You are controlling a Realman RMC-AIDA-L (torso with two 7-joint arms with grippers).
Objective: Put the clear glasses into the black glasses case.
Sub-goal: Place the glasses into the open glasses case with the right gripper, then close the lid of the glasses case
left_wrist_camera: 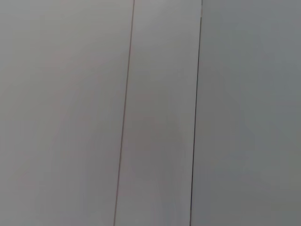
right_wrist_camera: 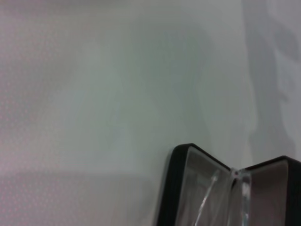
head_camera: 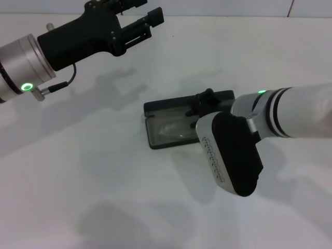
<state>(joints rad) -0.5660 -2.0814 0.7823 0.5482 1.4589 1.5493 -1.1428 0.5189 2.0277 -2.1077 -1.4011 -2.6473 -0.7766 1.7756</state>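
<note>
The black glasses case (head_camera: 155,110) lies open on the white table, its grey-lined tray toward me. The clear glasses (head_camera: 175,129) are held in my right gripper over the tray, faint against the lining. My right gripper (head_camera: 203,102) hovers over the case's right part, its body hiding that end. In the right wrist view the case (right_wrist_camera: 175,188) shows one rounded corner, with thin clear arms of the glasses (right_wrist_camera: 209,195) rising along the lining. My left gripper (head_camera: 142,14) is raised at the far left, well away from the case, open and holding nothing.
The white table (head_camera: 104,197) stretches on all sides of the case. The left wrist view shows only a pale panelled surface (left_wrist_camera: 160,117) with two thin seams. The right arm's bulky wrist (head_camera: 233,153) overhangs the table in front of the case.
</note>
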